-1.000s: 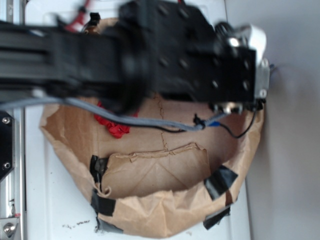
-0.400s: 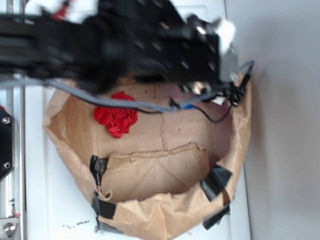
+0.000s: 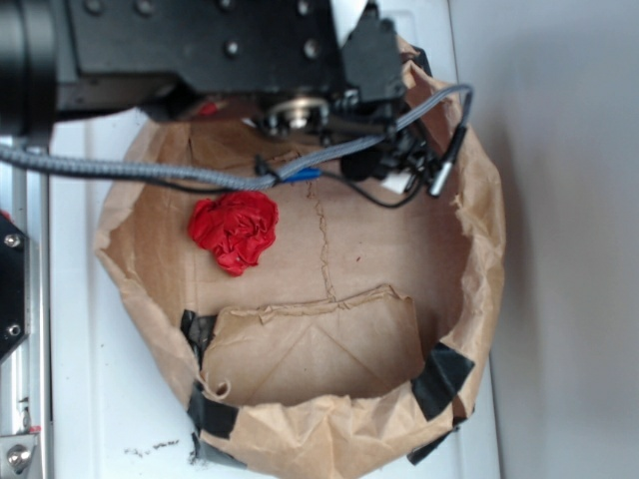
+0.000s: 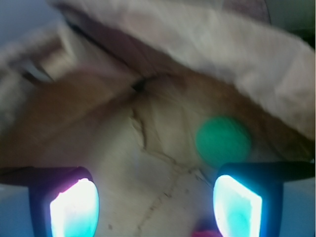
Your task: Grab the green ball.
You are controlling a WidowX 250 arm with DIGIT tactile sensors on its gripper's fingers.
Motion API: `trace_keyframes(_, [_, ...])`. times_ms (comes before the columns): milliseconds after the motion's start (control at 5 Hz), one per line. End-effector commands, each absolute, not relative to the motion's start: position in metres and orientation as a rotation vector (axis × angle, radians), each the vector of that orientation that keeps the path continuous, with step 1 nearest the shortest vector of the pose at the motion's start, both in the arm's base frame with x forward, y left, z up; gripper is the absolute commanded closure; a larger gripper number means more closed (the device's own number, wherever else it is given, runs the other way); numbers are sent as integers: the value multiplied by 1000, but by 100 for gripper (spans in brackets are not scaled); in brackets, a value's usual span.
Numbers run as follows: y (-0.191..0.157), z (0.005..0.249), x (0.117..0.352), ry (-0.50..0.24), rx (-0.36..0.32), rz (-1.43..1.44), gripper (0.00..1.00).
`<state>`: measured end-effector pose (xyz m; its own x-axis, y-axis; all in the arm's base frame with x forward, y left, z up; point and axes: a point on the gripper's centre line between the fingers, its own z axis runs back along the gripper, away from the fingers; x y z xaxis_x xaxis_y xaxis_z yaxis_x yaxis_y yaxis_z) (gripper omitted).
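Pincer (image 4: pixel 155 205) spread wide and holding nothing; both pads (image 4: pixel 74 210) show at the bottom of my wrist view with bare paper between them; green ball (image 4: pixel 222 140) sits on the bag (image 3: pixel 479 249) floor just ahead of the right-hand pad, off to the right of the gap, not touching; in the exterior view the ball is hidden under the arm (image 3: pixel 200 45), up by the bag's far rim; red wad (image 3: pixel 235 232) lies well apart, left part of the bag floor; bag rests on the white table (image 3: pixel 110 399); grab not started as I judge it: still to do are shifting right to centre the ball, dropping down, pinching it.
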<state>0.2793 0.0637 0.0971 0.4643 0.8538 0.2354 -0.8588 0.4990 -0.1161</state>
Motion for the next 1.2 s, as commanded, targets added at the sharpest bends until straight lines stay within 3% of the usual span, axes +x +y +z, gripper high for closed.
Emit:
trace_keyframes(0, [69, 73, 286, -352, 132, 1028, 0])
trace_keyframes(200, [89, 71, 287, -328, 154, 1115, 0])
trace_keyframes(400, [95, 90, 275, -371, 112, 1135, 0])
trace_keyframes(600, [100, 98, 264, -365, 126, 1205, 0])
trace_keyframes(800, [102, 93, 250, -343, 213, 1301, 0])
trace_keyframes(1000, [106, 66, 256, -313, 298, 1281, 0])
